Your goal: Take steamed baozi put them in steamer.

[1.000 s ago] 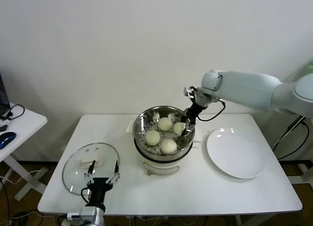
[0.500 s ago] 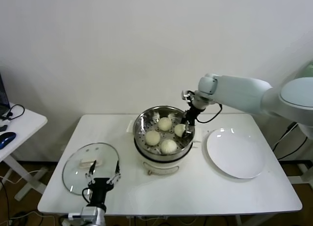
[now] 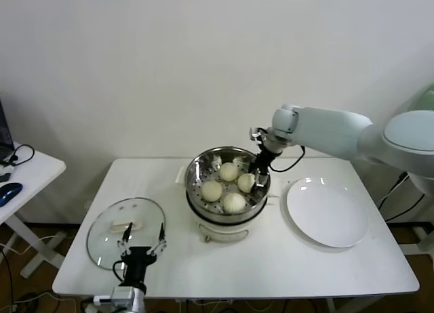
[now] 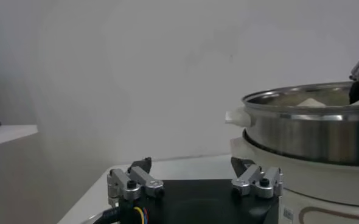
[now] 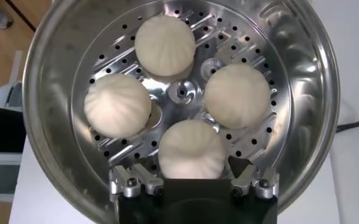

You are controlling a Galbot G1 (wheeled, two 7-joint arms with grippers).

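Right gripper (image 5: 191, 181) sits over the right side of the steamer (image 3: 203, 165), jaws spread wide with one baozi (image 5: 191, 150) resting on the perforated floor between the fingertips; nothing is clamped. All four steamed baozi (image 3: 227, 184) lie inside the basket, spaced around the centre post, none stacked. White plate (image 3: 327, 212) to the robot's right carries no buns. Glass lid (image 3: 126, 223) lies flat on the table (image 3: 271, 265) to the left of the pot. Left gripper (image 3: 143, 248) is parked low at the front table edge by the lid, jaws apart, holding nothing. Judgement: loading looks complete; only withdrawal of the right arm seems left.
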